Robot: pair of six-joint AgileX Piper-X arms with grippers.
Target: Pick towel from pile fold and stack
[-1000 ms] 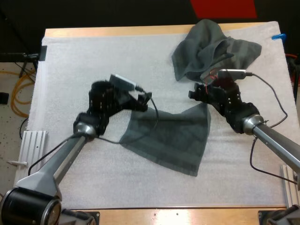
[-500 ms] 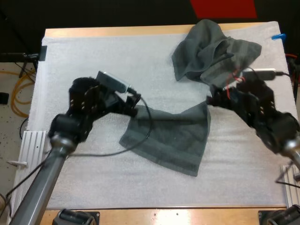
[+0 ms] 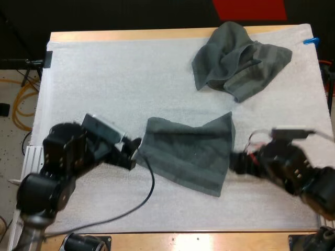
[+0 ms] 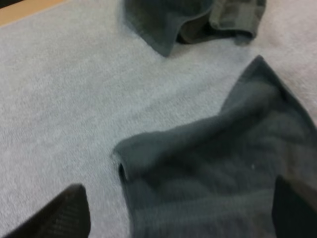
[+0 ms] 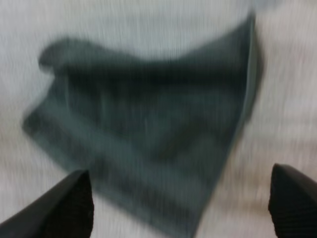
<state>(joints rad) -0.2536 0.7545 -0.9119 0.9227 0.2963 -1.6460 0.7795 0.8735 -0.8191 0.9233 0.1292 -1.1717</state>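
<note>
A dark grey-green towel [image 3: 188,154] lies spread on the white mat [image 3: 104,73] in the middle of the table, its far edge dipping between two raised corners. My left gripper [image 3: 133,152] hovers just off its left corner, open and holding nothing. My right gripper [image 3: 234,162] is at the towel's right edge, also open. In the left wrist view the towel [image 4: 213,163] lies ahead of my spread fingers [image 4: 54,218]. The right wrist view has the same towel [image 5: 148,134] beyond my parted fingers [image 5: 294,203]. A crumpled towel [image 3: 238,57] sits at the far right.
The crumpled towel's edge [image 4: 198,20] lies beyond the spread towel, a strip of bare mat between them. The mat's left third and near strip are bare. The wooden table edge [image 3: 131,34] runs along the far side.
Both grippers have left the spread towel's far corners and drawn back toward the near side, left arm going left and right arm going right. The towel stays flat on the mat.
</note>
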